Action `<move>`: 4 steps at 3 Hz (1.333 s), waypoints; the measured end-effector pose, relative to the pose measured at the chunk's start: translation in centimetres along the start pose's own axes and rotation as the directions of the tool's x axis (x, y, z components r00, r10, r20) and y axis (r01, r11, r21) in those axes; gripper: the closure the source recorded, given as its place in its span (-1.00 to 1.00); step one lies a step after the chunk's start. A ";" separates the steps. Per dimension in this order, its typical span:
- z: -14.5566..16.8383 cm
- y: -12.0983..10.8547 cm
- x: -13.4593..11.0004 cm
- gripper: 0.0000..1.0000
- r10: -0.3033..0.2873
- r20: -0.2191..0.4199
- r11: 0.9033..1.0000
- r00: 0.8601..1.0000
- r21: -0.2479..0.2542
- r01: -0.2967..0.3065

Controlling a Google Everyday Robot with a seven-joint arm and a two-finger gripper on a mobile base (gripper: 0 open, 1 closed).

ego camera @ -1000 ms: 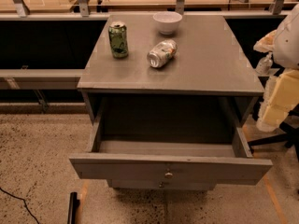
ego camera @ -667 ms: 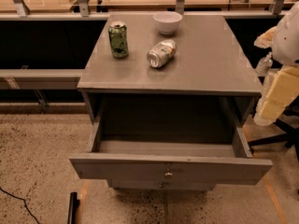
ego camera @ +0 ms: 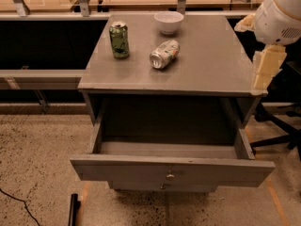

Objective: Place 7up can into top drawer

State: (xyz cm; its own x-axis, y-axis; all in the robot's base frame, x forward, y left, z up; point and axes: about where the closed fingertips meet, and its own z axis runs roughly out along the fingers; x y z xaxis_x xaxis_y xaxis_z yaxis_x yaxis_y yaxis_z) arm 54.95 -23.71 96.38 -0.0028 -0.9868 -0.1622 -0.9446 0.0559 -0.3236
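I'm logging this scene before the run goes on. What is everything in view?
7up can: one, silver-grey and green, lying on its side on the cabinet top
green can: one, dark green, upright, left of the 7up can
bowl: one, white, back of the top
cabinet: one, grey
top drawer: one, grey, pulled open
chair base: one, black, floor at right
cable: one, black, floor at lower left
arm: one, white, upper right
gripper: one, cream, at the cabinet's right edge

Robot arm and hand, at the right edge of the view.
Rounded white plastic arm housing (ego camera: pixel 282 13) with a patch of small perforations; beneath it, the cream, blocky hand (ego camera: pixel 264 69), beside the flat grey tabletop (ego camera: pixel 211 65).
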 end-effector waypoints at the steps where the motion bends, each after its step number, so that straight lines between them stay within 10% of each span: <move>1: 4.3 -3.9 -0.4 -1.00 -0.169 0.060 0.982 0.984 -0.074 0.173; 4: 4.2 -8.3 -0.6 -1.00 -0.300 0.055 0.954 0.952 0.019 0.299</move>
State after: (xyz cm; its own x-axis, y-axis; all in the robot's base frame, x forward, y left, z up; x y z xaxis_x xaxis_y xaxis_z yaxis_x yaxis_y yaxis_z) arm 64.18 -22.89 95.23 0.2985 -0.9481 -0.1091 -0.8959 -0.2390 -0.3745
